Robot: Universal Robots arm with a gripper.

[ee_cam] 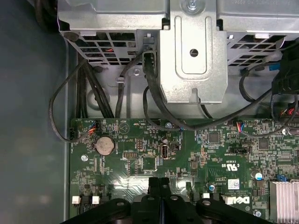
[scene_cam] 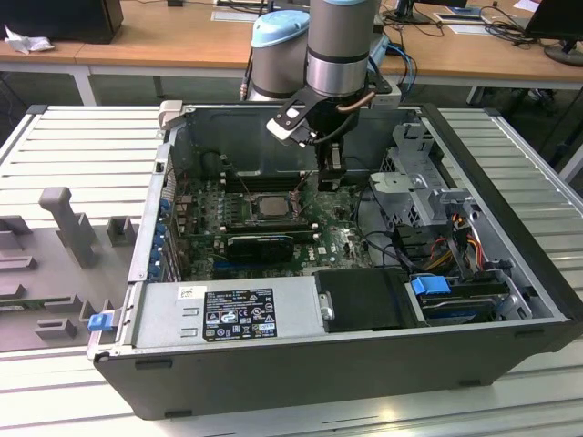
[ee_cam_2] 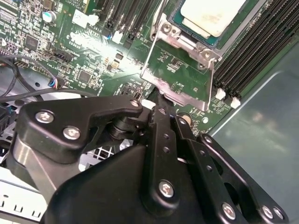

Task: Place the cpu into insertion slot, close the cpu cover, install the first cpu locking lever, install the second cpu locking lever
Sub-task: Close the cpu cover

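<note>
With the gripper (ee_cam_2: 159, 95) pinched fully together and holding nothing, poised just off the insertion slot (ee_cam_2: 189, 42), tips at the free edge of the cpu cover (ee_cam_2: 174, 90). Contact or a hair's gap: impossible to say. In the first wrist view, both fingers (ee_cam: 153, 184) pressed flat against each other above the motherboard (ee_cam: 154, 154).

Hinged at the insertion slot's rim and swung out away from it, bare green board visible through its window: the cpu cover, not yet down. Seated flat inside the insertion slot, pale top up: the cpu (ee_cam_2: 212, 14). Probably at the cover-closing step, then, with placement done.

To do it well:
- Press on the middle of that free edge, not a corner, to avoid twisting the frame.
- Follow the hinge's arc over toward the insertion slot rather than shoving straight across.
- Keep the tips off the chip's top and clear of the long memory slots (ee_cam_2: 252, 51) flanking the insertion slot.
- Ease off once flat on the rim.

Around the insertion slot on all sides, the open computer case (scene_cam: 364, 373). Inside, besides the board:
- a power supply (scene_cam: 228, 309) on the nearer side of the insertion slot in the exterior view
- a metal drive cage (ee_cam: 194, 56) well apart from the insertion slot, beyond the gripper
- loose black cables (ee_cam: 88, 88) in between
</note>
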